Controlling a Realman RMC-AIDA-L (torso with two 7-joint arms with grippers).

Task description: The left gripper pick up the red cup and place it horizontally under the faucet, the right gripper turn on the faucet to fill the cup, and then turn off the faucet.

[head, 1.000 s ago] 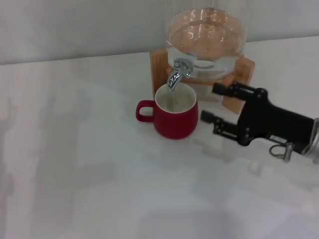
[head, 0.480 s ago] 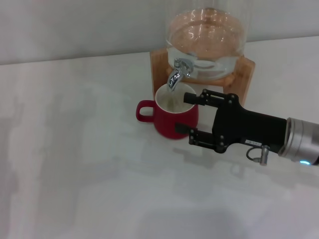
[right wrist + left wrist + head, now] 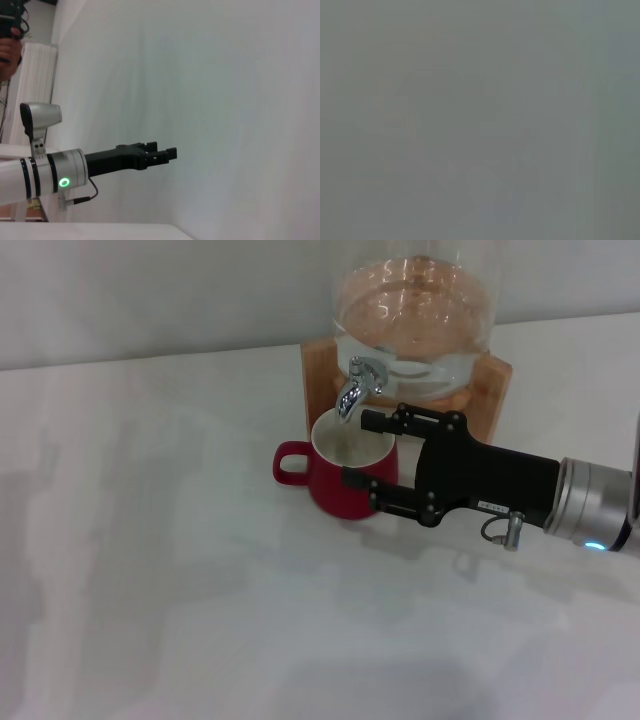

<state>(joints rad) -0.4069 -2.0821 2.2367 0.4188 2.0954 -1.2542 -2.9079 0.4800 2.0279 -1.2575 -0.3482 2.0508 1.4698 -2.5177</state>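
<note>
Red cup (image 3: 350, 475): upright on the white bench (image 3: 180, 570), just right of centre in the head view, mouth up, directly below the spout. Its small loop handle points toward the left of the frame. The white inside shows, with what looks like a little pale liquid; the level is hard to judge.

Dispenser (image 3: 415, 310): clear glass jar at upper centre-right, on a wooden stand (image 3: 490, 390), holding clear liquid with an amber tint toward the top.

Faucet (image 3: 358, 382): chrome spigot on the jar's front, spout curving down over the cup's mouth.

Right gripper (image 3: 365, 453): reaches in from the right edge of the head view, its long black body lying nearly level and pointing left. Fingers spread apart, the far one just beside the faucet, the near one in front of the cup's right wall. Nothing is clamped between them.

Left gripper (image 3: 167, 152): not seen from the head camera. It shows only in the right wrist view, at lower left of that frame, on a white arm with a green light, held out level against a plain wall; whether its fingers are parted or together I cannot tell.

Left wrist view: a uniform grey blur, nothing readable.
</note>
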